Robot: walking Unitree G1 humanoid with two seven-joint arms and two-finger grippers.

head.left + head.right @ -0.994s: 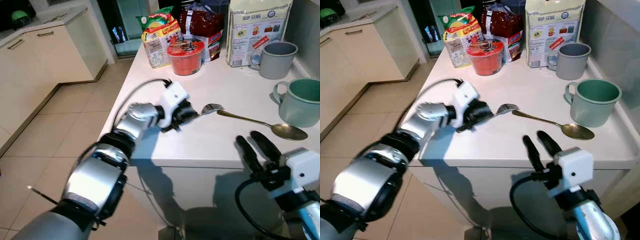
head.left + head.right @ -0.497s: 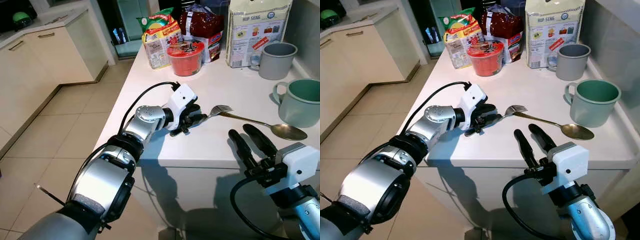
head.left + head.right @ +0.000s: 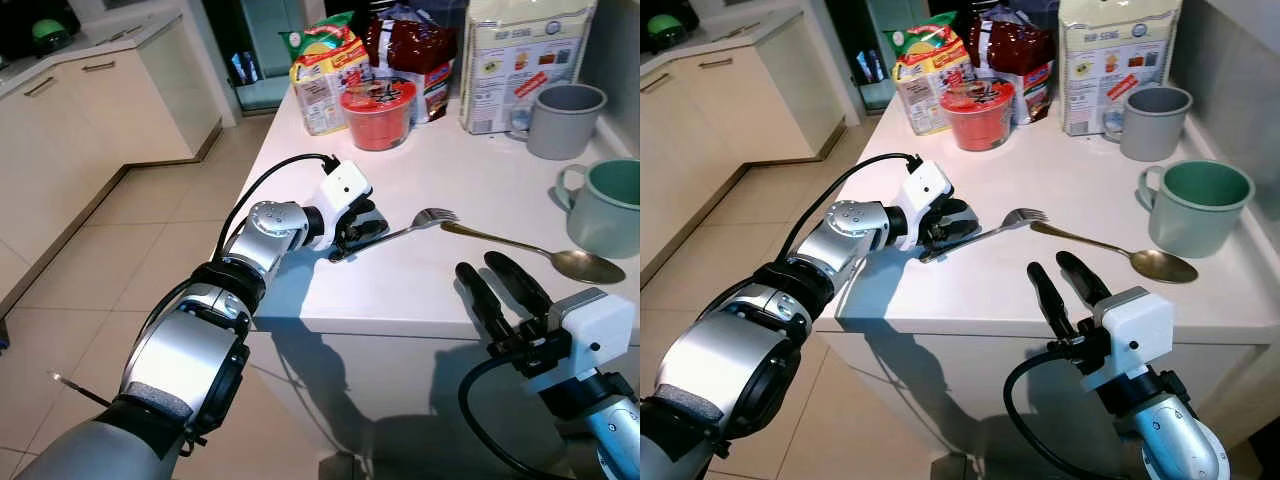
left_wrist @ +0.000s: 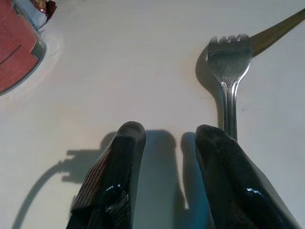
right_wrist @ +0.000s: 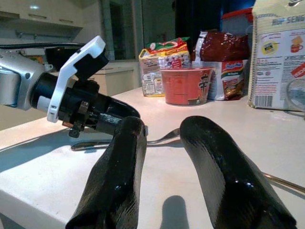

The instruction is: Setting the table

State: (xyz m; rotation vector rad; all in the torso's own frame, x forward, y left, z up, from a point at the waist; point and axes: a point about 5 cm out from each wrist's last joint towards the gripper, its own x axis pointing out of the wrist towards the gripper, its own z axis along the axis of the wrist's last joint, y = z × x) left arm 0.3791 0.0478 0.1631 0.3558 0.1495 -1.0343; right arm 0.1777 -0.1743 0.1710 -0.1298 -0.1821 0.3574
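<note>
- Steel fork (image 3: 425,221) lies flat on the counter (image 3: 480,190), tines near the spoon (image 3: 560,259); it's slid back from half a second ago.
- Left wrist: left gripper (image 4: 164,138) parted, fork beside one finger, so released.
- Right wrist: right gripper (image 5: 159,143) hovers parted, empty.

The left arm reaches forward across the worktop (image 3: 480,180), its end effector (image 3: 358,232) low on the surface with both fingers parted, while the right end effector (image 3: 500,295) is raised at the near edge, its fingers (image 5: 119,171) apart and pointing forward.
</note>
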